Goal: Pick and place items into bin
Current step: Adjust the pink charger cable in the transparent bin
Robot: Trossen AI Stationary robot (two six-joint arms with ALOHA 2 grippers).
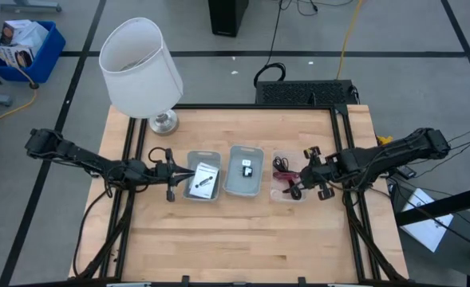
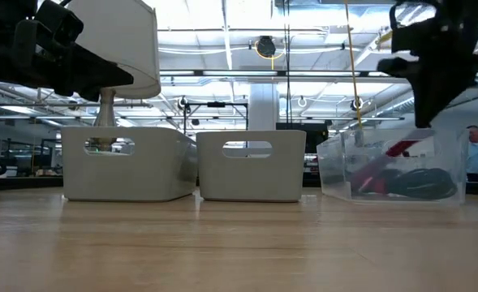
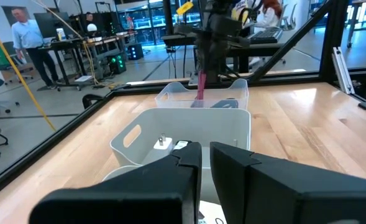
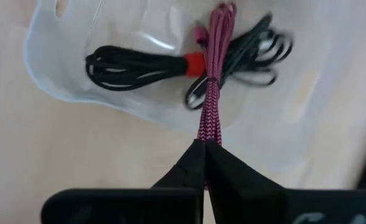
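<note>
My right gripper (image 4: 204, 146) hovers over a clear bin (image 1: 289, 185) and is shut on a magenta braided cable (image 4: 210, 74). A black cable bundle with a red tie (image 4: 139, 62) lies on that bin's floor. My left gripper (image 3: 205, 155) is over the left grey bin (image 1: 203, 180), its fingers slightly open with nothing seen between them. That bin holds a white card with a dark picture on it. The middle grey bin (image 1: 244, 170) holds tiny black and white cubes (image 1: 247, 167). My right gripper pinches the magenta cable's doubled strands (image 4: 206, 134) between its two fingers, coming from above and pointing down. The cable slants down from the fingers. Its lower end (image 4: 223, 12) reaches into the clear bin, across the black bundle.
A big white lamp (image 1: 141, 68) stands at the table's far left, behind the left bin. The three bins sit in a row across the table's middle. Bare wood lies along the near side (image 1: 242, 239). People show in the room beyond.
</note>
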